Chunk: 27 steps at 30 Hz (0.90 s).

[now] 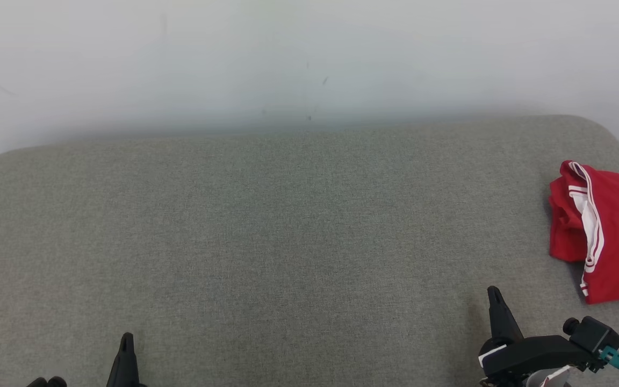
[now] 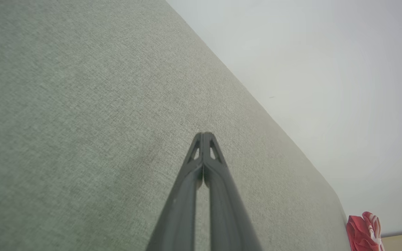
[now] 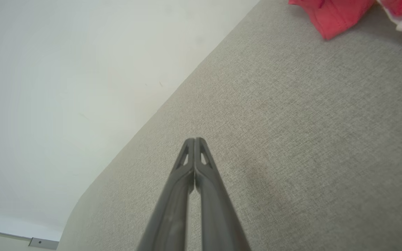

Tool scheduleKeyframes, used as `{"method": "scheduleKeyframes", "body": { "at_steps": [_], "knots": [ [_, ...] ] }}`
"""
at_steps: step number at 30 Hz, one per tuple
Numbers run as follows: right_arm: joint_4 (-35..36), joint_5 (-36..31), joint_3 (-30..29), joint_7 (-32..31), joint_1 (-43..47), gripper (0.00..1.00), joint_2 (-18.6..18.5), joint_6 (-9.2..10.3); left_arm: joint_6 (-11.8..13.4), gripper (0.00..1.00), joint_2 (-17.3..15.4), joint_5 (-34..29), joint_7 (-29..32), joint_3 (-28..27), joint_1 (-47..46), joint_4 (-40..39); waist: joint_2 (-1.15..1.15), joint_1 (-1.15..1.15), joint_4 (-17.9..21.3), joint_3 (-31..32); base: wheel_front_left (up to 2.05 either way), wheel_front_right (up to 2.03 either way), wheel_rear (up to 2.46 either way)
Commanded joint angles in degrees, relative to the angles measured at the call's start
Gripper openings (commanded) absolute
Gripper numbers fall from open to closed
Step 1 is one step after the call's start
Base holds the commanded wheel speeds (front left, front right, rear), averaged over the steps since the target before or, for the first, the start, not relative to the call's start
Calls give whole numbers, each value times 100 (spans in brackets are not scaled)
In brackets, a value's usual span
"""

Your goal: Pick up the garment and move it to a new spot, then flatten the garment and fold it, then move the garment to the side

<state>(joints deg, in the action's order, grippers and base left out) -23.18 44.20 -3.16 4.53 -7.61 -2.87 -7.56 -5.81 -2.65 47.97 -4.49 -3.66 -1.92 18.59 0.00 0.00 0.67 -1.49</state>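
Note:
The garment (image 1: 610,231) is red with white stripes and lies folded at the right edge of the grey fabric surface (image 1: 288,242). A corner of the garment (image 3: 337,14) also shows at the top of the right wrist view, and the garment (image 2: 363,232) appears small at the lower right of the left wrist view. My right gripper (image 1: 495,293) is shut and empty at the lower right, a short way left of and nearer than the garment. My left gripper (image 1: 126,338) is shut and empty at the lower left. Both pairs of fingertips touch, left gripper (image 2: 203,134) and right gripper (image 3: 194,139).
A pale wall (image 1: 309,59) runs behind the grey surface. The surface has rounded far corners, and its right edge lies just past the garment. A wide bare stretch of grey fabric lies between my grippers and the wall.

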Motion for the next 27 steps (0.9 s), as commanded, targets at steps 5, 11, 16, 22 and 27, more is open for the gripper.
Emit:
{"method": "scheduleKeyframes", "body": {
  "at_steps": [5, 11, 16, 22, 27],
  "knots": [
    [187, 633, -52, -133, -8, 0, -2, 5, -36, 0, -23, 587, 133, -49, -176, -128, 0, 0, -6, 11, 0, 0, 0],
    [263, 1075, -84, -240, 5, 0, -2, 6, -56, 0, -24, 1001, 237, -78, -214, -164, 0, 0, -11, 21, 0, 0, 0],
    [318, 1361, -104, -307, 13, 0, -1, 7, -66, 0, -25, 1259, 306, -95, -238, -188, 0, 0, -14, 28, 0, 0, 0],
    [386, 1766, -131, -400, 27, 0, -1, 7, -75, 0, -26, 1632, 406, -122, -256, -219, 0, 0, -19, 38, 0, 0, 0],
    [444, 2084, -154, -476, 39, 0, -1, 8, -84, 0, -26, 1928, 476, -140, -287, -246, 0, 0, -23, 46, 0, 0, 0]
  ]
}}
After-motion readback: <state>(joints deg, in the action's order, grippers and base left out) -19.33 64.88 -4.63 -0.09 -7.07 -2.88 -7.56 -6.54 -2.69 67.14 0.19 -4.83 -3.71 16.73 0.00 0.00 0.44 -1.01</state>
